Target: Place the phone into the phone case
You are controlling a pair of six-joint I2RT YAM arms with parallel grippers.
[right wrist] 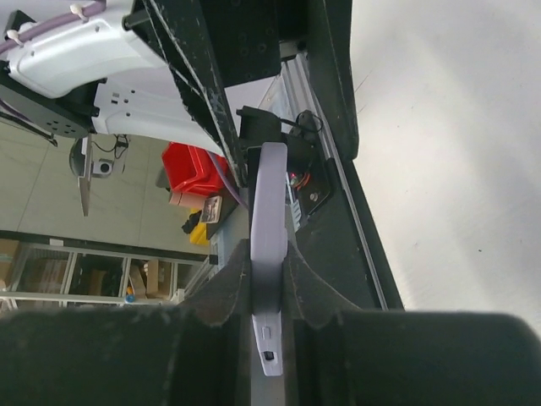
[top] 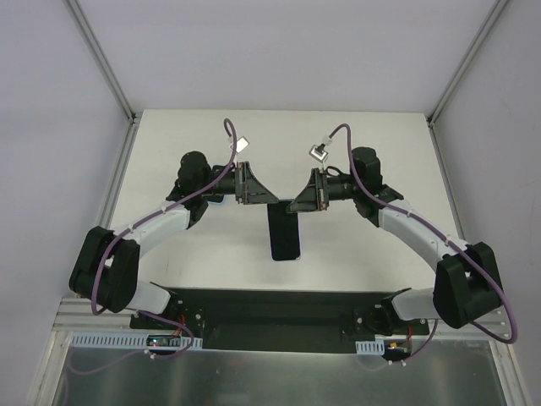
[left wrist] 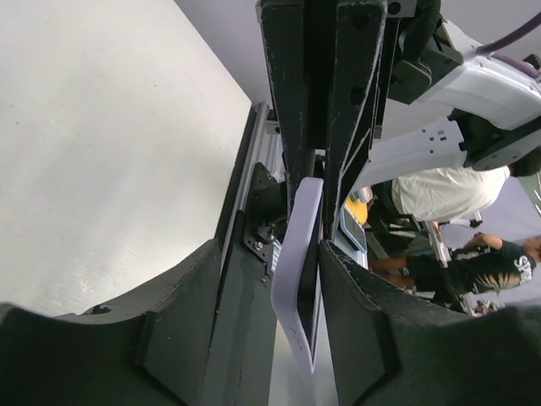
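Right pincer (right wrist: pixel 269 275) pinches the phone case (right wrist: pixel 270 203), left pincer (left wrist: pixel 275 271) gapes loosely around it, so the phone (left wrist: pixel 312 300) may slip out.

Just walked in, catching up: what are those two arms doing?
Both arms meet on one thing: a lavender phone case with the dark phone lying against it. The right gripper pinches the case's edge. The left gripper has its fingers straddling the case, open. Whether the phone is fully seated can't be told.
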